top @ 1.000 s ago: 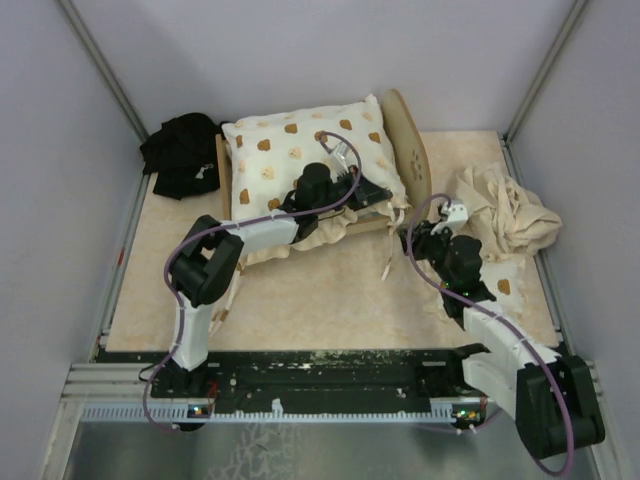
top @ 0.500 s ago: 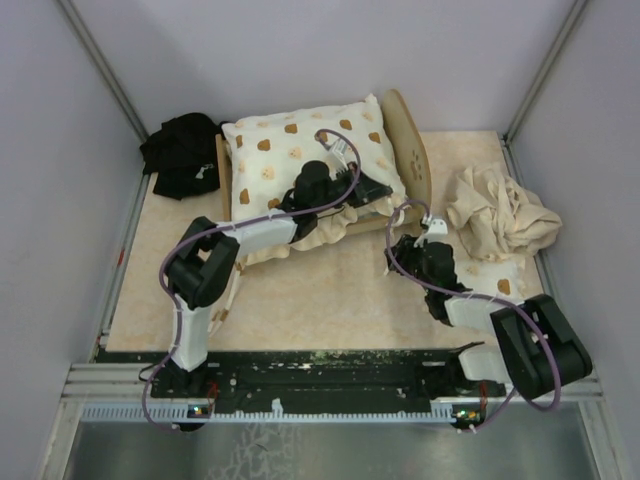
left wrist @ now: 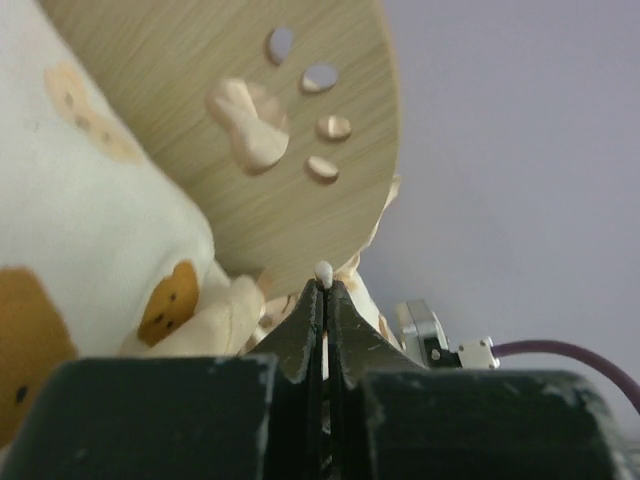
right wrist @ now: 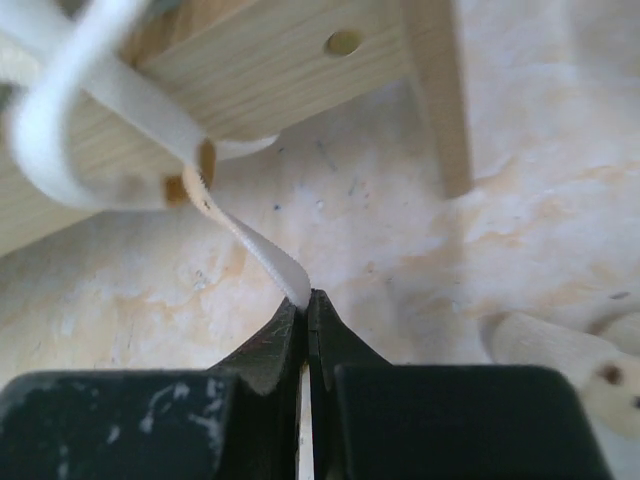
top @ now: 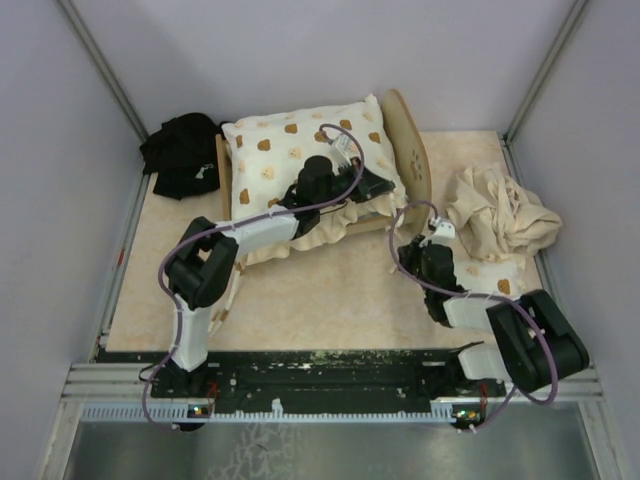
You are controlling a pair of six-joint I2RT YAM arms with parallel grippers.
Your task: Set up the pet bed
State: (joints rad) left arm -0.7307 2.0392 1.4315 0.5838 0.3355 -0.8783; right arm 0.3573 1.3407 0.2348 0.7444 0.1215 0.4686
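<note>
Pet bed (top: 410, 150) sat at the back of the table (top: 330, 290), with a frilled cushion (top: 290, 150) on top. Left gripper (left wrist: 323, 285) had its fingers pressed together just short of the headboard (left wrist: 230, 130). Right gripper (right wrist: 305, 305) was clamped on a cream tie (right wrist: 240, 235) hanging beside the bed's wooden side.

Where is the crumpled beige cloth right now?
In the top view the beige cloth lies at the table's right edge, just right of the pet bed's headboard.
</note>
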